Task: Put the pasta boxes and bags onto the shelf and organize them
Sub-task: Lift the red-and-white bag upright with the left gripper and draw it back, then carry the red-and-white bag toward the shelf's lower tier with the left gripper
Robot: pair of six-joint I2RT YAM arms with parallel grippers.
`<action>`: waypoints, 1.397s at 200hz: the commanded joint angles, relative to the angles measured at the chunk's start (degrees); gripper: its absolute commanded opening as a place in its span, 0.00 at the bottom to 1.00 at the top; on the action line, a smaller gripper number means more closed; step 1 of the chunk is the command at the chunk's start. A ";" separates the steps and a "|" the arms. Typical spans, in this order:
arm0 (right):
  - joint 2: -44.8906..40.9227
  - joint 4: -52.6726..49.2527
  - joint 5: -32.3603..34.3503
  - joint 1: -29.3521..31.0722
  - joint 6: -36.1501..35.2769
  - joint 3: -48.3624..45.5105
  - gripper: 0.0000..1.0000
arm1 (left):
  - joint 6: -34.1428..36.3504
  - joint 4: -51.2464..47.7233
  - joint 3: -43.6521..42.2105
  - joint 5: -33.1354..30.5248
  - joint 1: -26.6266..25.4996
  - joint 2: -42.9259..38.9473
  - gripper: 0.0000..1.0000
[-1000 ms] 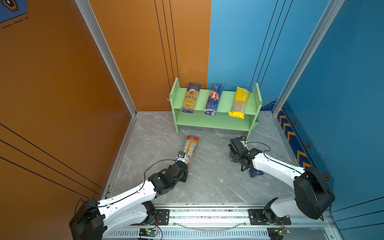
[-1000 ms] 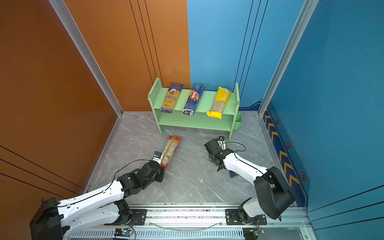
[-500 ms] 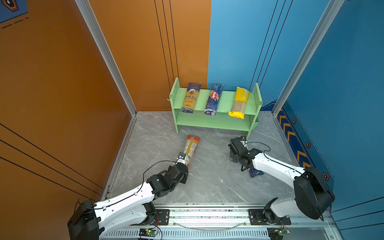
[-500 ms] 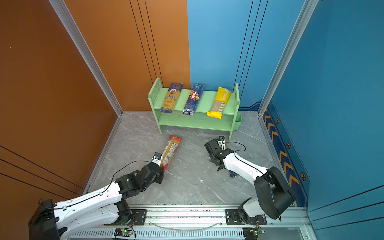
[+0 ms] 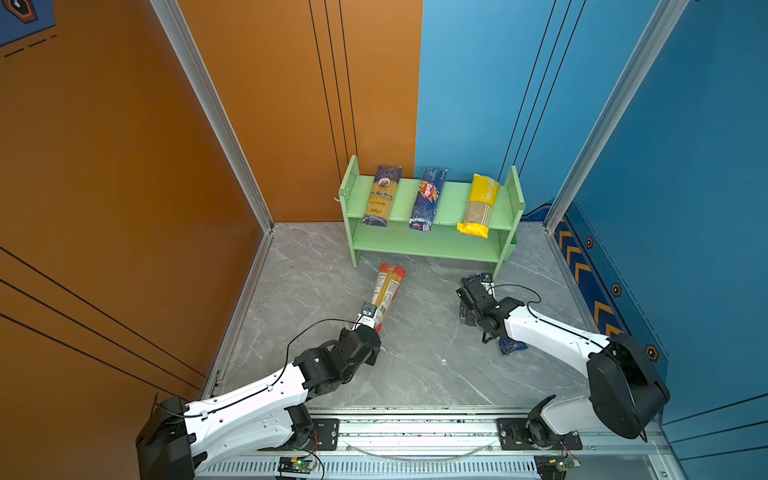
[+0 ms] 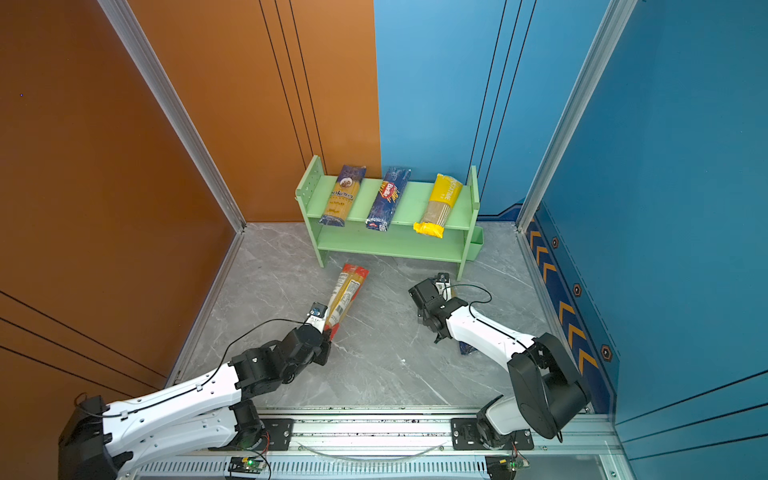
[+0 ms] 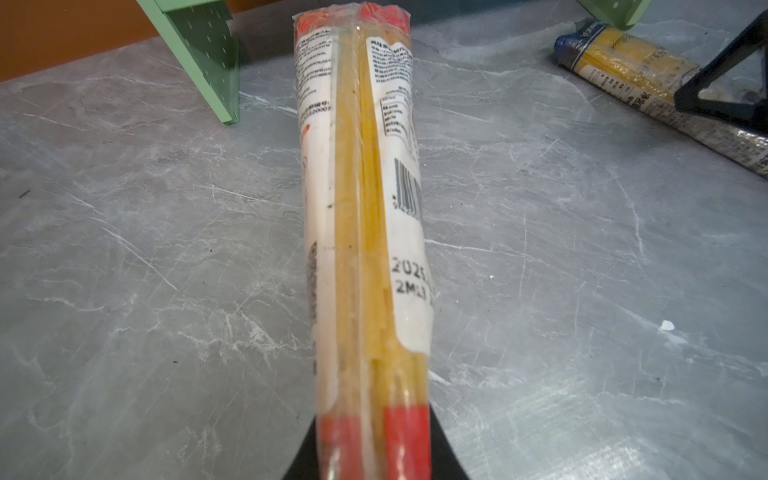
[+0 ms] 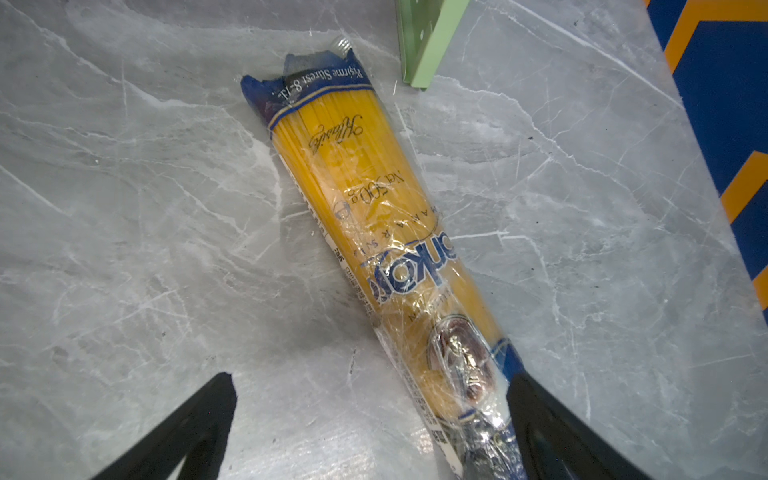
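Our left gripper (image 5: 376,324) is clamped on the near end of the red pack (image 5: 387,289), which stretches across the middle of the counter (image 5: 415,365) toward the left front leg of the shelf (image 5: 348,187) and stops just short of it. The shelf stands along the counter's back edge. Its top tier carries a blue-yellow pack (image 5: 381,196), the Barilla pack (image 5: 428,199) and the yellow pack (image 5: 478,205), each apart from the next. Our right gripper (image 8: 372,386) hangs with fingers spread wide over a second blue-yellow pack (image 8: 374,216) near the counter's right edge, its far end just beside the shelf's right front leg. In both top views our right arm hides most of that pack.
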 commanded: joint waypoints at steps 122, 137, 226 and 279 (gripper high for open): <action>0.67 1.16 -2.23 -1.52 -2.86 0.52 1.00 | 7.19 12.19 14.58 -7.53 2.61 5.96 0.00; 0.66 1.20 -2.59 -1.84 -3.23 0.59 1.00 | 8.86 13.20 16.44 -6.81 3.99 8.22 0.00; -0.18 1.77 -3.36 -2.23 -3.02 -1.07 1.00 | 9.15 26.36 19.02 -5.47 10.70 17.27 0.00; -0.58 2.47 -3.62 -1.67 -2.58 -1.68 1.00 | 9.83 30.27 21.68 -3.23 12.46 23.21 0.00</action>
